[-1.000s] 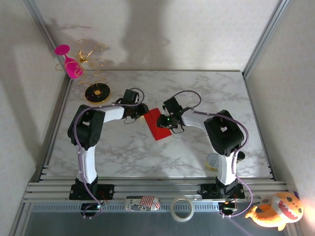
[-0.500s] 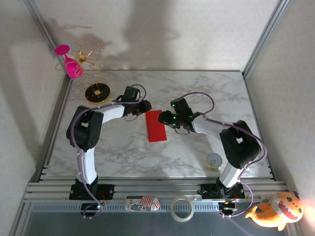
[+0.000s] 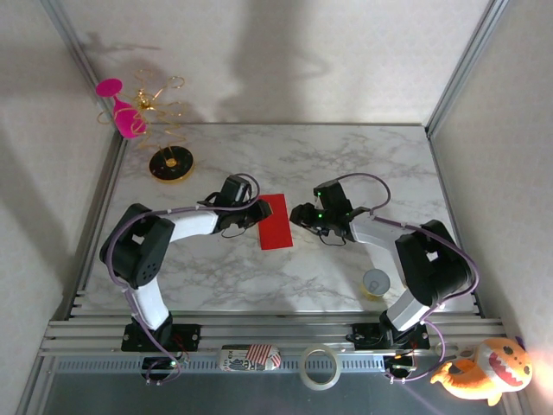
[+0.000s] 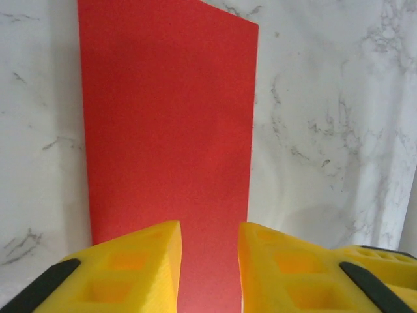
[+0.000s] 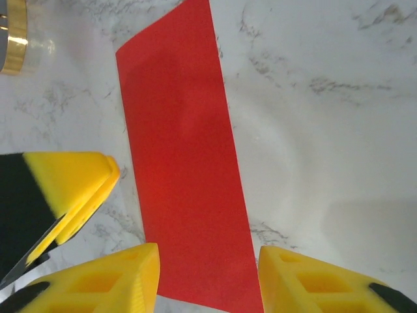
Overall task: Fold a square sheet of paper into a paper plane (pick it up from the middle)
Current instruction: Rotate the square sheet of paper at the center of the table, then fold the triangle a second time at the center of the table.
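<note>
Thin, matt, finely grained red paper (image 4: pixel 166 124) on a smooth, faintly glossy marble-look tabletop (image 4: pixel 326 130).

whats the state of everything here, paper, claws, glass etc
red paper: narrow rectangle, apparently folded in half, lying flat on the table
left claw: open, narrow gap, over one end of the paper
right claw: open wide, over the paper
pink wine glass: hanging tilted on the gold rack
tape roll: lying flat
</note>
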